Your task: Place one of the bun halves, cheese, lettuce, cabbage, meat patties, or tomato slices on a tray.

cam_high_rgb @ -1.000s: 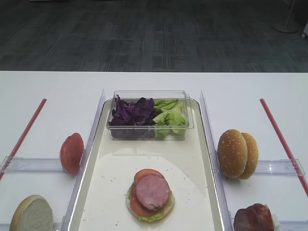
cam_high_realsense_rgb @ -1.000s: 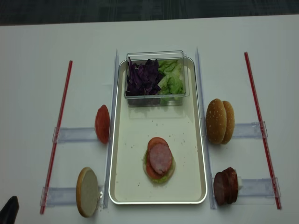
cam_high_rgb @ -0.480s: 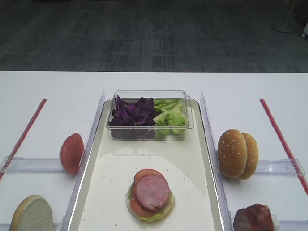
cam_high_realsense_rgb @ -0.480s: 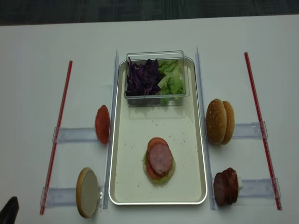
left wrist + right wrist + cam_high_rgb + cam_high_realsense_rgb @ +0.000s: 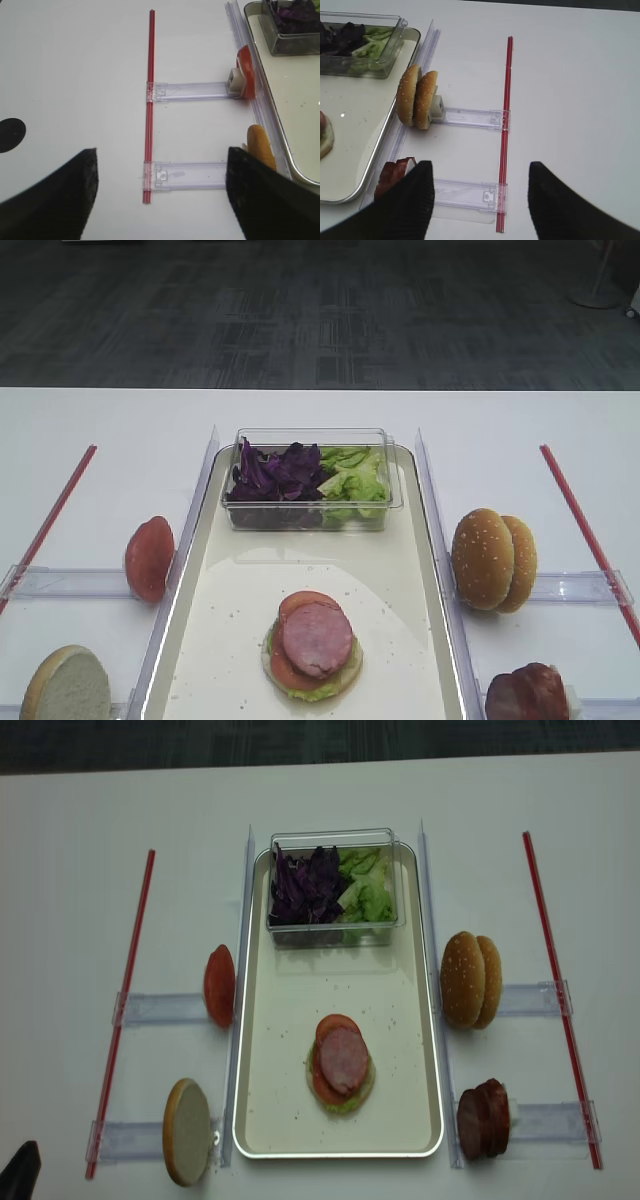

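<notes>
Right pincer (image 5: 480,200) agape, away from tray (image 5: 350,197).

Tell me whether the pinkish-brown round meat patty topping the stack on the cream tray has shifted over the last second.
No. The pinkish-brown round meat patty sits at the same spot relative to the cream tray's rim in both overhead views.

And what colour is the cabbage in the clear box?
Dark purple; the cabbage shows best in the exterior high view, beside the light green lettuce.
</notes>
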